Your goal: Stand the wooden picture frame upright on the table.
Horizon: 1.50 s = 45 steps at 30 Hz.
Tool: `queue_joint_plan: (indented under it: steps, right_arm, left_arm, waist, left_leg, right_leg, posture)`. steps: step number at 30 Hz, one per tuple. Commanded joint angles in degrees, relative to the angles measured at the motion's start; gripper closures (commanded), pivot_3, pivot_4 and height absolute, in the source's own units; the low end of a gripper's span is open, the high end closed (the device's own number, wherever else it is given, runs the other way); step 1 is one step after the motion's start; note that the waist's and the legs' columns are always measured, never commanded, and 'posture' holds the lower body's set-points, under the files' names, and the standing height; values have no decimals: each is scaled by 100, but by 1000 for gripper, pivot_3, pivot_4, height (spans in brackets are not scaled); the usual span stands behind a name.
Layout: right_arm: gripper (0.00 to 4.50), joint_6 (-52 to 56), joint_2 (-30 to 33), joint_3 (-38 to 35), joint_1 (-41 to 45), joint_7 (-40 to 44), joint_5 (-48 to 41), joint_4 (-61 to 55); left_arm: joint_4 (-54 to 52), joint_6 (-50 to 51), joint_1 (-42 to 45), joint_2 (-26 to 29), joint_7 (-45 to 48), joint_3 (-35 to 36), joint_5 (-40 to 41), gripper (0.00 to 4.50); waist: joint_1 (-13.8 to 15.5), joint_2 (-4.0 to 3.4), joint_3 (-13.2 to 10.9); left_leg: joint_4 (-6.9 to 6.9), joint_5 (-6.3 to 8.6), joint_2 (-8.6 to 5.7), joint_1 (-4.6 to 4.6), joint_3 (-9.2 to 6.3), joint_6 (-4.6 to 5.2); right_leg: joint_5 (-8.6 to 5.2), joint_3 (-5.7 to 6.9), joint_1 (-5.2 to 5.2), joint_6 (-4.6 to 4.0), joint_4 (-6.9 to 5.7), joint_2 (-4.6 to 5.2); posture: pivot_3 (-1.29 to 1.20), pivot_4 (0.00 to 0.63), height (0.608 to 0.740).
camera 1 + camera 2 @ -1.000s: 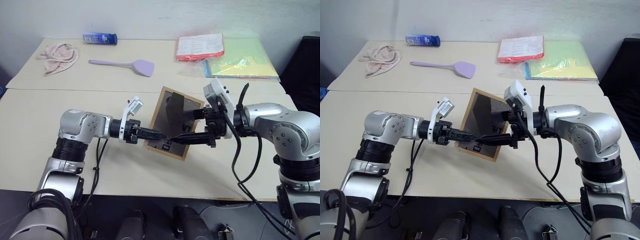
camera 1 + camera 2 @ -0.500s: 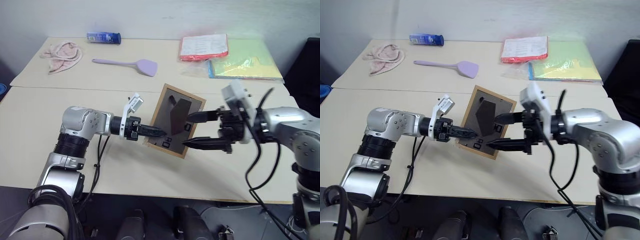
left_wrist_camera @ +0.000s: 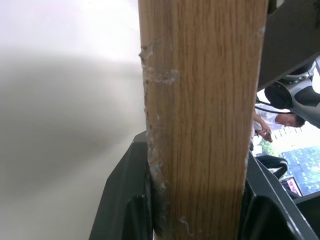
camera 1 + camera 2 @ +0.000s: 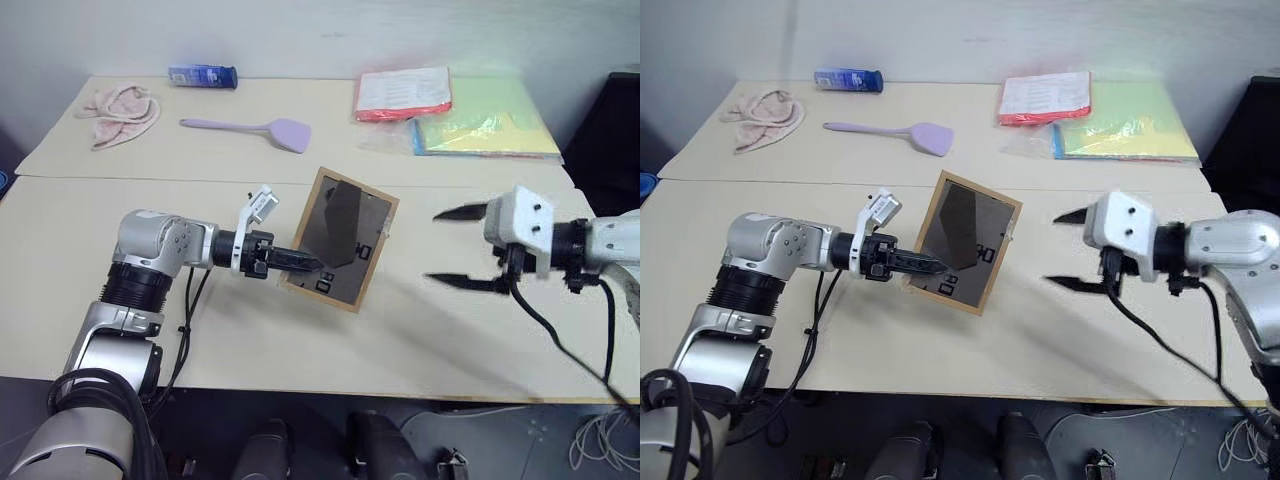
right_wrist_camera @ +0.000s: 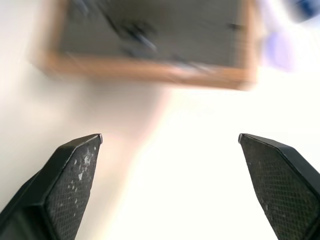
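Left gripper (image 4: 308, 264): fingers clamped, pointing toward the right gripper (image 4: 448, 247). Right gripper: jaws fully spread, well apart from the left.

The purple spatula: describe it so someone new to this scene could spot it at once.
On the far panel of the table, beyond the seam, the purple spatula lies flat between the pink cloth and the red folder, with the blue tube behind it. It alone has a long thin handle and a broad flat blade.
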<state>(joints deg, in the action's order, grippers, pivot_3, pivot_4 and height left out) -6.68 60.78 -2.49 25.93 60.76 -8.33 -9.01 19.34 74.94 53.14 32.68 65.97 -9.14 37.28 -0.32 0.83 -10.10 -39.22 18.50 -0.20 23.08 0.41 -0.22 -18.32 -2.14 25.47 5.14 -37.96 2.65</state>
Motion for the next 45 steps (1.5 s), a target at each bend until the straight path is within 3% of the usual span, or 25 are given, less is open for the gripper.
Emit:
queue_joint_plan:
  steps: [1, 5, 15, 18, 26, 31, 35, 40, 41, 44, 45]
  right_arm:
    - [0, -2771, -330, 76, 274, -688, 1089, 751]
    - [0, -5219, -928, 283, 614, -2390, 3359, 1636]
    - [0, -5443, -1832, 516, 1528, -5855, 6156, 2398]
    - [594, -5416, -1832, 617, 1653, -6673, 6548, 2385]
    - [3068, -5288, -1720, 1229, 1824, -7762, 7263, 2466]
    - [3187, -5212, -1649, 1464, 1876, -8041, 7286, 2558]
    - [3261, -5348, -1568, 1567, 1964, -7886, 6836, 2838]
    - [3261, -5577, -1510, 1694, 2101, -7471, 6048, 3245]
    - [3261, -5643, -1522, 1727, 2143, -7306, 5776, 3388]
    - [3261, -5817, -1611, 2073, 2217, -6275, 4282, 3898]
    - [3261, -5411, -1696, 2328, 2058, -5281, 3054, 3857]
  left_arm:
    - [-90, 135, 243, 80, 185, 283, 264, 3220]
    - [-98, 419, 305, -29, 116, 430, 434, 3220]
    - [-301, 688, 267, 32, 133, 392, 546, 3220]
    - [-316, 702, 257, 49, 116, 391, 534, 3220]
    - [-195, 706, 325, 24, 99, 414, 565, 3220]
    - [-180, 683, 313, 36, 104, 442, 549, 3220]
    - [-413, 443, 63, 378, 218, 553, 537, 1928]
    - [-881, 300, -382, 1176, 315, 1261, 797, 387]
    - [-1090, 286, -569, 1458, 396, 1493, 887, 55]
    - [-1876, 50, -1216, 2144, 654, 2030, 1128, 0]
    - [-2251, -99, -1539, 2326, 744, 2360, 1243, 0]
  waist:
    - [-32, 0, 0]
    - [-71, 0, 0]
    - [-151, -1, 1]
    - [-153, -1, 1]
    - [-165, -1, 1]
    - [-192, -1, 1]
    - [-251, -1, 1]
    - [-359, -1, 0]
    - [-408, -1, 0]
    - [-487, 2, -1]
    - [-484, 2, -1]
  left_leg:
    - [0, 0, 1, -2, 1, 0]
    - [1, -2, 3, -8, 5, -4]
    - [-2, -13, 3, -10, 7, -23]
    - [-2, -13, 2, -11, 7, -24]
    - [-1, -14, -1, -11, 9, -25]
    - [0, -15, 0, -14, 10, -26]
    - [1, -15, 1, -15, 11, -27]
    - [8, -15, 3, -25, 11, -27]
    - [9, -15, 3, -26, 11, -27]
    - [13, -15, 7, -30, 9, -27]
    - [20, -15, 9, -37, 9, -27]
  right_leg:
    - [0, -2, 0, 0, -1, -1]
    - [0, -15, 1, 0, -8, -1]
    - [-3, -25, 13, -6, -55, -5]
    - [-4, -26, 13, -7, -58, -5]
    - [-4, -27, 14, -7, -61, -7]
    - [-4, -28, 14, -7, -63, -10]
    - [-4, -29, 13, -7, -63, -10]
    - [-4, -40, 13, -8, -68, -14]
    - [-5, -41, 13, -10, -69, -14]
    - [-6, -43, 11, -12, -66, -13]
    - [-7, -45, 5, -12, -60, -13]
  posture:
    - [0, 150, 740]
    - [0, 150, 740]
    - [0, 150, 740]
    - [0, 150, 740]
    - [0, 150, 740]
    - [0, 150, 740]
    - [0, 150, 740]
    - [0, 150, 740]
    - [0, 150, 740]
    - [0, 150, 740]
    - [0, 150, 740]
